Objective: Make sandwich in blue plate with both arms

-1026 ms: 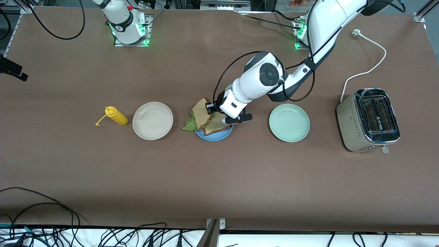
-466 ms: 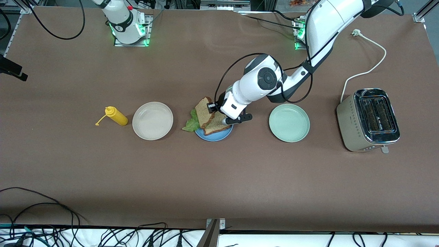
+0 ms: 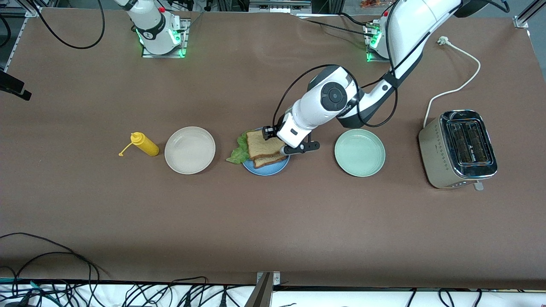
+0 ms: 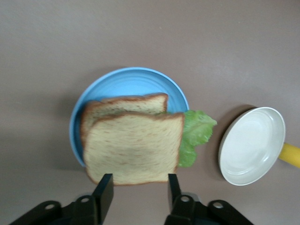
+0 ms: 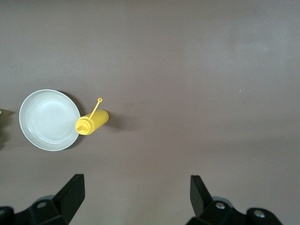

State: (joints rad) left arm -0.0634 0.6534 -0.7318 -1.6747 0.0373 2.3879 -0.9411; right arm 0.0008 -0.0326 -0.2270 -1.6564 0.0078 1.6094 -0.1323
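- Top slice [image 4: 133, 147], tilted 1 second earlier, lay flat on lettuce [image 4: 194, 136] and bottom slice in blue plate [image 4: 126, 84].
- Left gripper [image 4: 136, 187] released, jaws parted at slice's edge.
- Right gripper [image 5: 136, 190] waited, spread wide, empty.
- I judged sandwich assembled.

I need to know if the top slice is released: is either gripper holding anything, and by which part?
Nothing is held. The left gripper stands open astride the top bread slice's edge, fingers off it; the right gripper hangs open over bare table.
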